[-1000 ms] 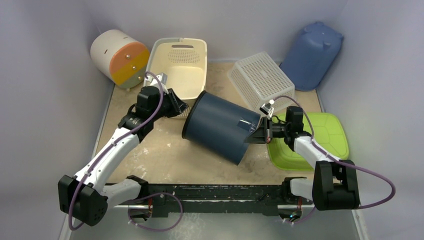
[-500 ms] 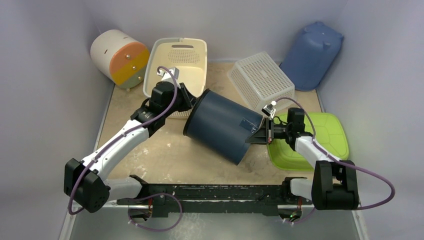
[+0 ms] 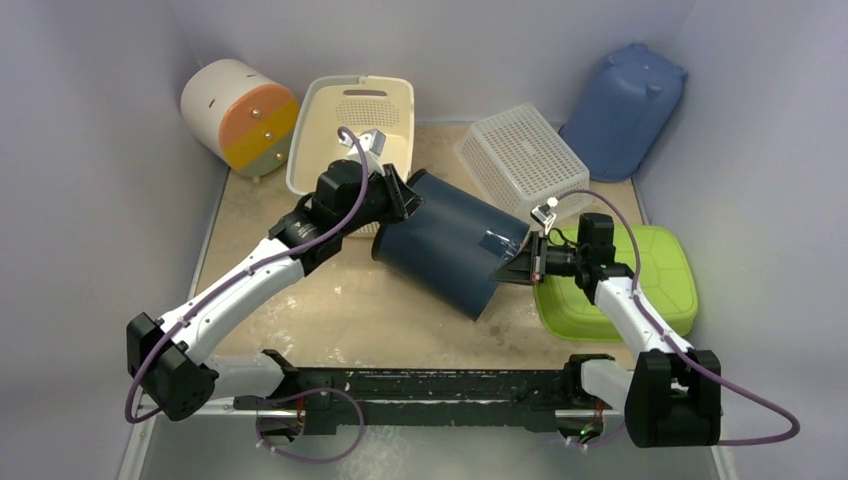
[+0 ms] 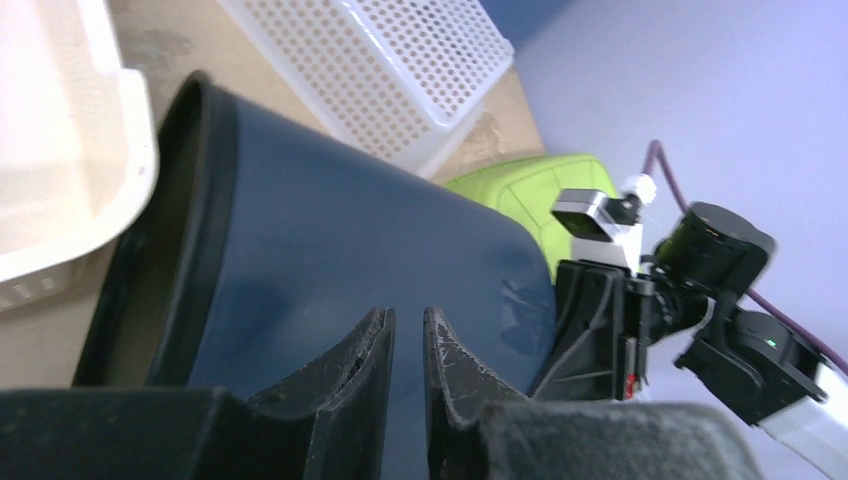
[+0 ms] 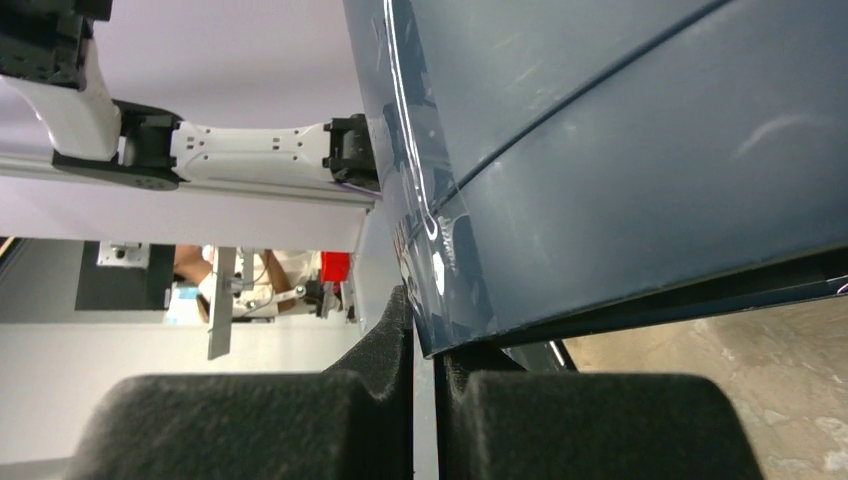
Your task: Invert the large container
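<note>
Container (image 3: 450, 250) lies on its side mid-tabletop (image 3: 330, 310), slanting from far left to near right, between cream basket (image 3: 360, 130) on the left and green lid (image 3: 640, 270) on the right. Can't tell which end is the mouth.

Right claw (image 5: 425, 330) is pressed together on the thin edge at the container's right end. Pinching there probably gives it a hinge point for tipping the container.

Left claw (image 4: 408, 318) sits at the far-left end over the side wall. Fingers are barely spread, a thin slit with nothing in it. It looks set to push or steady that end, not to grip.

The flip is partway, judging by the sideways pose. It needs a further roll to get fully inverted. Risk: the edge slips from the pinch, or the container knocks the cream basket.
</note>
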Robot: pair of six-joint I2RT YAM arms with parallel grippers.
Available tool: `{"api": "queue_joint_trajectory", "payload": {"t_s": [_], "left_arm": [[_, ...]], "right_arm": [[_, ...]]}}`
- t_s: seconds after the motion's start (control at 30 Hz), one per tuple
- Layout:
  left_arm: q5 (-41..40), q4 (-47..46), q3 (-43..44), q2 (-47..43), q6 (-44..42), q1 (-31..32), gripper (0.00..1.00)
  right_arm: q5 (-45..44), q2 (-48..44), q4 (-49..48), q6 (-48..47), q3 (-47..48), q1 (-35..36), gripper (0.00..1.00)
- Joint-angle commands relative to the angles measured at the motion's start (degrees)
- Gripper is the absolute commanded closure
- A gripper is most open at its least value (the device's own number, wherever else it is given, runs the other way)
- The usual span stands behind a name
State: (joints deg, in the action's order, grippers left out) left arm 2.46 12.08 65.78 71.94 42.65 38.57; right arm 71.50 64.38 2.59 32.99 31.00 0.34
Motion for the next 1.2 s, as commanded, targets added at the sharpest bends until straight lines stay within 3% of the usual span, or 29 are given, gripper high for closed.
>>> {"api": "queue_joint_trajectory", "payload": {"t_s": [0.0,0.07,0.13,0.2,0.6,0.77,0.87,0.97,1.17], "left_arm": [[-7.37,3.72,0.82,-3.42,-3.31,-0.13,0.8],[-8.81,6.2,1.6,-4.25,-4.19,-0.91,0.66],[-9.19,6.29,1.29,-5.13,-4.2,-2.17,0.46],[-9.57,5.42,0.36,-5.69,-4.22,-3.12,0.36],[-4.36,-6.24,-7.11,-2.06,-5.9,-4.47,0.34],[-4.3,-7.15,-6.93,0.06,-7.16,-4.47,0.5],[-3.5,-8.21,-6.54,1.76,-7.51,-4.48,0.7],[-2.38,-9.58,-6.36,3.33,-7.09,-4.47,1.0],[0.47,-13.04,-5.64,4.37,-6.0,-4.18,1.0]], "right_arm": [[-24.98,3.28,6.44,-5.66,-3.84,-1.31,1.0],[-24.83,3.32,6.36,-5.62,-3.97,-1.31,1.0],[-24.71,3.24,6.45,-5.86,-4.09,-1.31,1.0],[-24.51,3.2,6.57,-5.85,-4.3,-1.31,1.0],[-23.6,3.82,6.34,-5.76,-3.83,-1.31,1.0],[-23.52,3.81,6.28,-5.59,-4.18,-1.31,1.0],[-23.43,4.09,6.14,-5.68,-4.37,-1.31,1.0],[-23.3,4.58,5.61,-5.54,-4.38,-1.36,1.0],[-23.53,6.73,4.29,-5.45,-4.33,-1.36,1.0]]}}
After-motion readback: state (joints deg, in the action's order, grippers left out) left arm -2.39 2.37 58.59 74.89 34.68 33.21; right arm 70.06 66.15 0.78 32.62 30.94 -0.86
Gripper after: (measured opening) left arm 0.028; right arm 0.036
